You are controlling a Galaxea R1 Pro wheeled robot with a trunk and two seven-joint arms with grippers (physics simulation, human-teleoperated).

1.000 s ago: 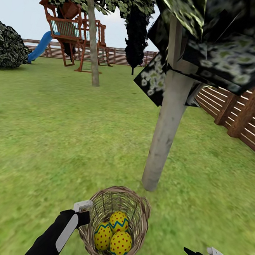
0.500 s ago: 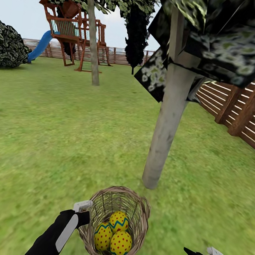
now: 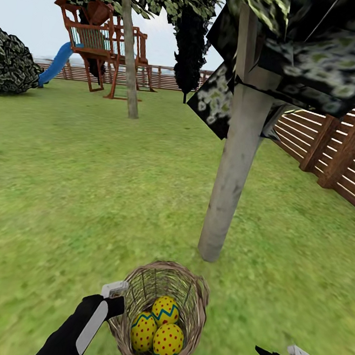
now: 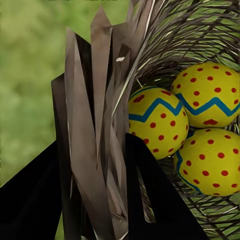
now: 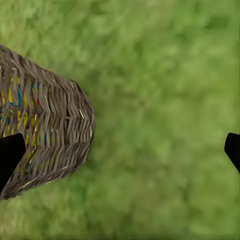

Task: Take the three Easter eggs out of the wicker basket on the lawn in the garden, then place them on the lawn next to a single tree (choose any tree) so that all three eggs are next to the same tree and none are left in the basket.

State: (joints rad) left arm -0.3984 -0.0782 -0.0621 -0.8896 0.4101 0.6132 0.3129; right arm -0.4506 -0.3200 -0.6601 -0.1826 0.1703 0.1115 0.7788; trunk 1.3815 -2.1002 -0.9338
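Head view: the small grey-brown wicker basket (image 3: 159, 311) is held by its rim in the closed left gripper (image 3: 116, 297), with three yellow red-dotted Easter eggs (image 3: 157, 327) inside, near the pale grey tree trunk (image 3: 229, 171) on the green lawn (image 3: 62, 188). The right gripper (image 5: 120, 150) is spread wide, empty.

A: Three Easter eggs (image 3: 158, 327) are showing bright yellow, red dots all over, a blue zigzag band round each.

B: The wicker basket (image 3: 198, 304) is looking grey-brown. The lawn (image 3: 89, 191) is running mottled green.

A: The tree (image 3: 229, 177) trunk is showing pale grey, its leaves dark, flecked pale green.
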